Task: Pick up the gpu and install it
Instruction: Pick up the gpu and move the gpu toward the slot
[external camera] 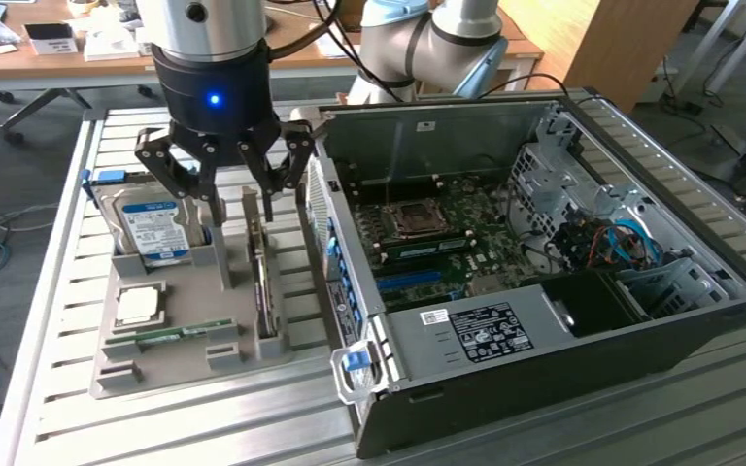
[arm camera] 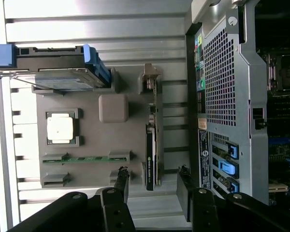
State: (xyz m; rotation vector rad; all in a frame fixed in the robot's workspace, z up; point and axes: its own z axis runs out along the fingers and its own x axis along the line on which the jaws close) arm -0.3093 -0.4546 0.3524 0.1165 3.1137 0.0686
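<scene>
The gpu [external camera: 261, 277] stands on edge in a slot of the grey holder tray [external camera: 179, 364], a thin green card with its silvery bracket at the far end. In the wrist view the gpu [arm camera: 154, 140] runs lengthwise, bracket end away from the fingers. My gripper [external camera: 246, 199] hangs well above the card, open, with nothing between its fingers. In the wrist view the gripper [arm camera: 152, 186] straddles the line of the card, one fingertip on each side and neither one touching it.
On the same tray are a blue-labelled hard drive [external camera: 152, 228], a CPU [external camera: 137, 306], a narrow RAM stick [external camera: 186, 333] and a grey post [arm camera: 113, 107]. The open PC case [external camera: 684, 320] with its motherboard [external camera: 445, 243] stands close on the exterior view's right. All of this rests on a slatted metal table [external camera: 101, 427].
</scene>
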